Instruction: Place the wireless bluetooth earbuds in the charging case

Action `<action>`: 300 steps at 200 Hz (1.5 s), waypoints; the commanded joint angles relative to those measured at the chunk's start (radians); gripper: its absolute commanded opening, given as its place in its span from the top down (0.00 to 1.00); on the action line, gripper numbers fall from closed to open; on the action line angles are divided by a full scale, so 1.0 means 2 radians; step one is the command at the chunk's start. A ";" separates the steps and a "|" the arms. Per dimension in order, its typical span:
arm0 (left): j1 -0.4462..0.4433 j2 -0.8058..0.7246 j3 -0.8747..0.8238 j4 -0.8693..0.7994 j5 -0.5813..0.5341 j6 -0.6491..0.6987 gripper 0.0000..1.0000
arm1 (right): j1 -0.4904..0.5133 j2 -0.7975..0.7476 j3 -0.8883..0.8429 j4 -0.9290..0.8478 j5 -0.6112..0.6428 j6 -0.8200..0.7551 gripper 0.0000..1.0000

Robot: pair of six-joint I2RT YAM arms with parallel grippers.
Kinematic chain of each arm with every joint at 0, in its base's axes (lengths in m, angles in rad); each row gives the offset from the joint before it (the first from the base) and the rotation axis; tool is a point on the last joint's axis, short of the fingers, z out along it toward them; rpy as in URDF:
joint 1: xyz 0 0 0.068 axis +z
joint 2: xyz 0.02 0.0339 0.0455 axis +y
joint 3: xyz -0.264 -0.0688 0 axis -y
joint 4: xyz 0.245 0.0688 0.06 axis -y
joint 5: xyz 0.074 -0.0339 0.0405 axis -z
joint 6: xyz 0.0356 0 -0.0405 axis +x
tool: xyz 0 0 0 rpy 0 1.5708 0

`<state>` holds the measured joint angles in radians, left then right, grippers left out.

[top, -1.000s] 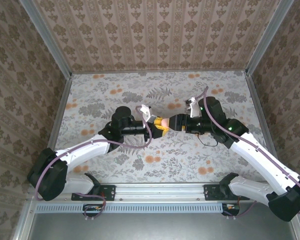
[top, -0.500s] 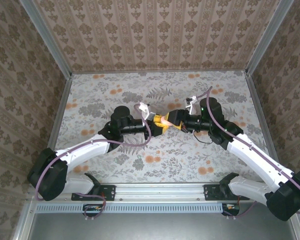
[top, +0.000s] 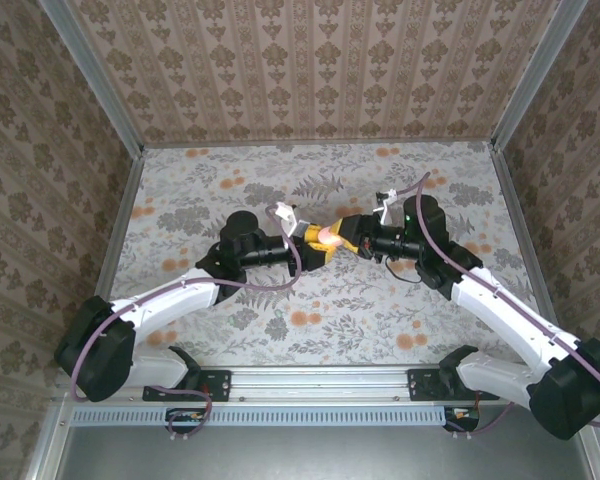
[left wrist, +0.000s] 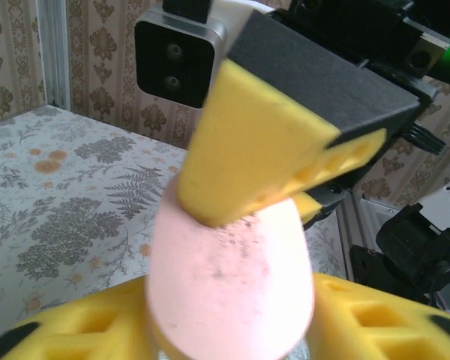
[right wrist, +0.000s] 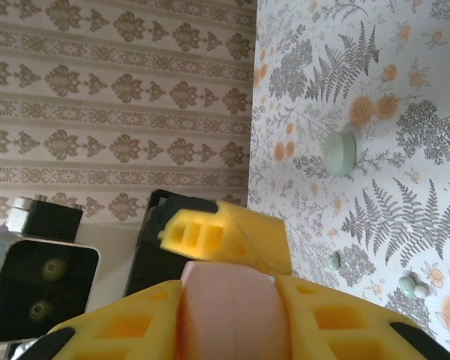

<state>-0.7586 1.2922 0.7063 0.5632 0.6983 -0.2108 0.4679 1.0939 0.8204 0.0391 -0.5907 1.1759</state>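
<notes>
handover step, by the look of it: pink case (top: 327, 236) held mid-air above table (top: 200, 190). right gripper (right wrist: 229, 304) clamped on its sides. left gripper (left wrist: 225, 330) flanks it, grip or gap unclear. tiny pale pieces (right wrist: 332, 261), likely earbuds, on table well apart from case. next: one firm hold, lid opened.

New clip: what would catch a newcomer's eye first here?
A pale pink oval plastic case held aloft at mid-table, sandwiched between the left claw and right claw, whose yellow fingers meet around it. Elsewhere, a pale green oval case lies on the floral-print table.
</notes>
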 commanded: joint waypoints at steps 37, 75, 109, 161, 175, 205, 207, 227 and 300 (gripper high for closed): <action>0.006 -0.061 -0.016 -0.065 -0.043 0.034 0.20 | -0.036 0.016 0.001 0.025 0.004 0.025 0.75; 0.023 -0.102 -0.027 -0.116 -0.084 0.047 0.16 | -0.053 0.042 0.019 0.011 0.009 0.000 0.76; 0.046 -0.134 -0.014 -0.230 -0.160 0.065 0.14 | -0.053 0.095 0.065 -0.053 0.036 -0.070 0.76; 0.097 -0.143 -0.005 -0.334 -0.204 0.043 0.13 | -0.053 0.271 0.149 -0.045 0.032 -0.124 0.75; 0.109 -0.145 -0.011 -0.339 -0.216 0.020 0.14 | -0.054 0.331 0.177 -0.023 0.017 -0.124 0.76; 0.148 -0.141 -0.022 -0.362 -0.244 -0.058 0.14 | -0.054 0.447 0.235 0.020 -0.007 -0.109 0.76; 0.155 -0.140 -0.023 -0.363 -0.241 -0.060 0.14 | -0.054 0.452 0.239 0.022 -0.008 -0.108 0.76; 0.189 -0.134 -0.032 -0.367 -0.226 -0.079 0.14 | -0.054 0.514 0.279 0.030 -0.016 -0.109 0.76; 0.275 -0.109 -0.049 -0.393 -0.222 -0.109 0.14 | -0.054 0.592 0.359 -0.022 -0.004 -0.148 0.60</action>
<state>-0.2531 1.0599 0.6151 -0.1665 0.2573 -0.3832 0.3634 2.2627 1.4971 0.0700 -0.6136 0.9474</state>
